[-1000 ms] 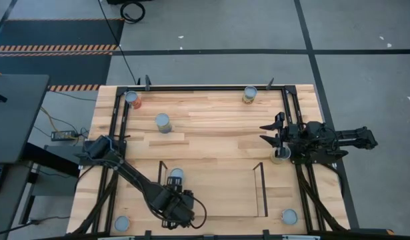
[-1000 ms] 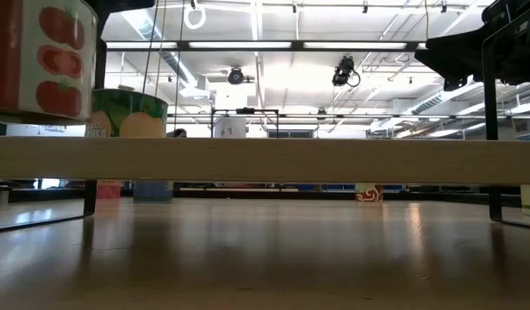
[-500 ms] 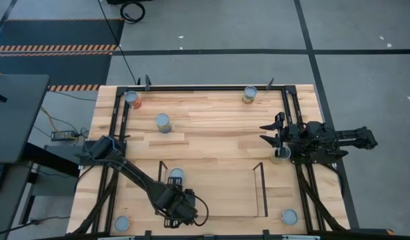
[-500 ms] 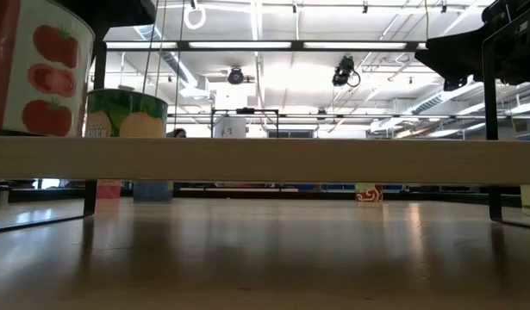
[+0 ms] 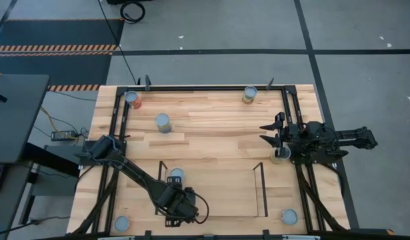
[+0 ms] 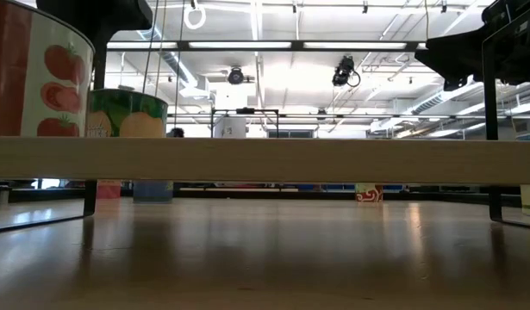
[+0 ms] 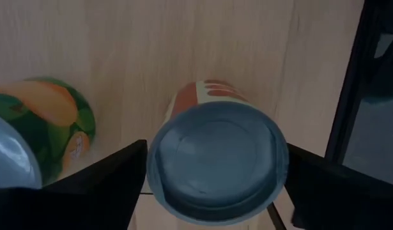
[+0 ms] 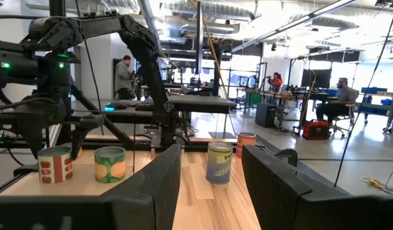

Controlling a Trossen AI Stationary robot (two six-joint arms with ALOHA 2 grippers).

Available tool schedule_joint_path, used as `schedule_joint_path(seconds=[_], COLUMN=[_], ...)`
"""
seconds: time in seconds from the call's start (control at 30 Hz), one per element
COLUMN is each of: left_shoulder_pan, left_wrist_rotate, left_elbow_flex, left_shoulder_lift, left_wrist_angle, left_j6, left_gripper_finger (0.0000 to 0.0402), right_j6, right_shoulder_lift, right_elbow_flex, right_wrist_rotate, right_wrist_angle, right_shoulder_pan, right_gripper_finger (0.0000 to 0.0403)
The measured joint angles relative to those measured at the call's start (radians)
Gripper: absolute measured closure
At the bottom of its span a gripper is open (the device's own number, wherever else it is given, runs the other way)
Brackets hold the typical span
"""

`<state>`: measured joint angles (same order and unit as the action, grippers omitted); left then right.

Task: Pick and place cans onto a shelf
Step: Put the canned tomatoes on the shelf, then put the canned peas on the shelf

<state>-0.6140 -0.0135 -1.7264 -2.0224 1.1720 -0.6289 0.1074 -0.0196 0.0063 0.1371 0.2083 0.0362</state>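
The left tool [image 5: 180,205] hangs over the near end of the shelf [image 5: 218,193], its two dark fingers [image 7: 100,182] straddling the tomato can [image 7: 216,167] and clenched on its sides. The can stands upright, long axis vertical, straight below the wrist, so the coming move turns on one thing: how close its base is to the shelf board. From table height the red tomato label [image 6: 40,73] reaches down to the board's top edge, though I cannot tell whether it touches. Just beside it on the shelf stands a green can with a fruit label [image 6: 127,114], close enough that the fingers must spread with care.

Against half a second ago the tomato can sits lower, its printed tomatoes nearer the board; the left arm has crept slightly toward the green can.

The right tool [image 5: 277,137] waits above a can [image 5: 280,155] at the worktop's right edge, fingers released, unmoved. The left arm is nearer the shelf.
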Motion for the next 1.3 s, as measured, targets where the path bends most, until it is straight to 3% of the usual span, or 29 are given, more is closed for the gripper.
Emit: schedule_joint_path(seconds=[0.5,0.9,1.17,1.3], left_shoulder_pan=[0.0,0.023,0.057,0.074], left_wrist_rotate=[0.037,0.027,-0.114,-0.174], left_elbow_flex=[-0.005,-0.153,-0.348,-0.373], left_shoulder_lift=[0.0,0.0,0.0,0.001], left_wrist_angle=[0.019,0.174,0.285,0.241], left_j6=[-0.058,-0.085,-0.12,-0.12], left_gripper_finger=[0.0052,0.0052,0.0052,0.0052], right_j6=[0.0,0.0,0.0,0.0], right_shoulder_lift=[0.0,0.0,0.0,0.0], right_elbow_flex=[0.0,0.0,0.0,0.0], right_wrist_rotate=[0.0,0.0,0.0,0.0], right_wrist_angle=[0.0,0.0,0.0,0.0], right_shoulder_pan=[0.0,0.0,0.0,0.0], right_gripper_finger=[0.0229,0.0229,0.0229,0.0229])
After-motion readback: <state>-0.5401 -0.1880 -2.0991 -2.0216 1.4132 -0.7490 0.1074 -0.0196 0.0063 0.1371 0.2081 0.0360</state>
